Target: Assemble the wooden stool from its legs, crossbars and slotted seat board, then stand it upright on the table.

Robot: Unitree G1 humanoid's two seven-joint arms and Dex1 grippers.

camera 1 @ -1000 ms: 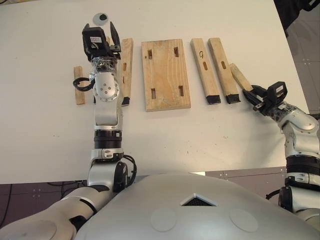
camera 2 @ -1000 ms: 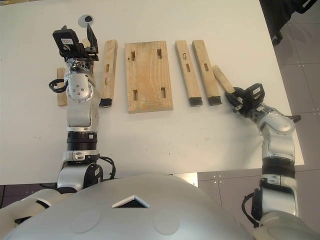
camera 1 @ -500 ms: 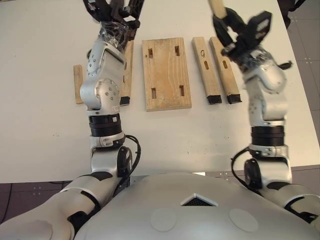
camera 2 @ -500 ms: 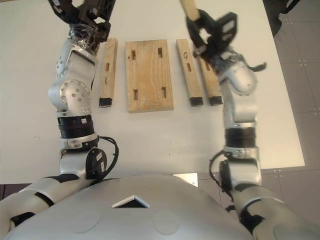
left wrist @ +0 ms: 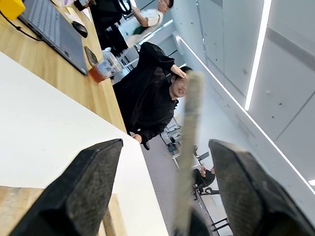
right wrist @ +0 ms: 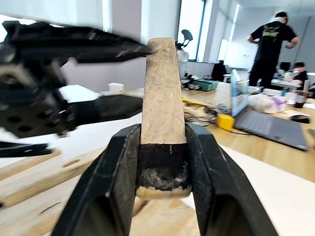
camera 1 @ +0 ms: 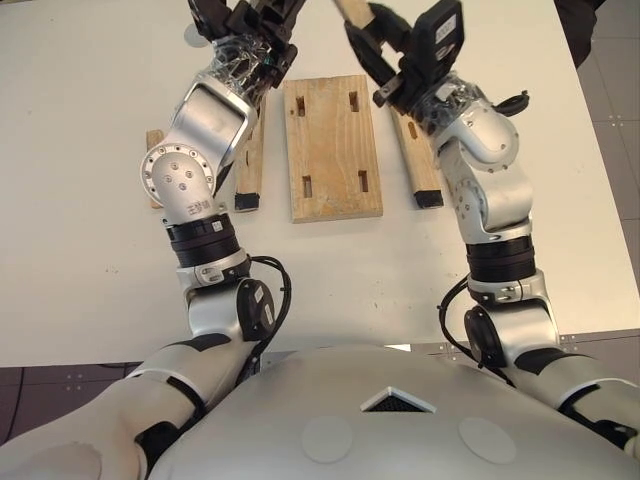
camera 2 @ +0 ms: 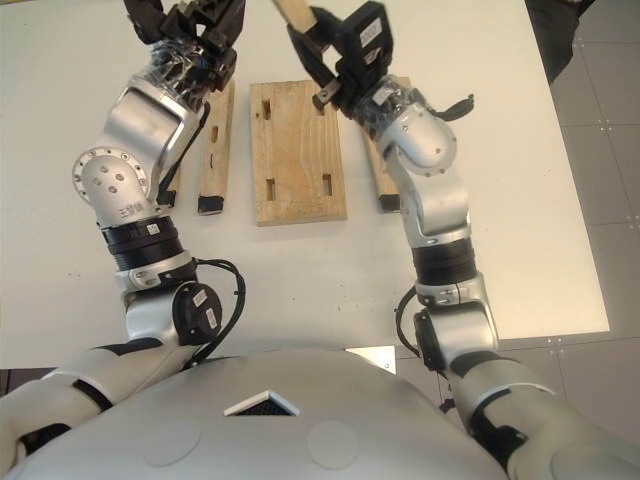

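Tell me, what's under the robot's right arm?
A leg with a black end lies on the table beside the seat board. The arm hides its far end and anything lying past it. The right tool up there grips a crossbar.

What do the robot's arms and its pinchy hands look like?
The left arm and right arm are shiny silver-grey shells with round joints and black ribbed rings. Black cables loop out beside the upper arms. The left gripper and right gripper are black, each with two thick curved fingers. Crinkly shiny wrap covers the left wrist.
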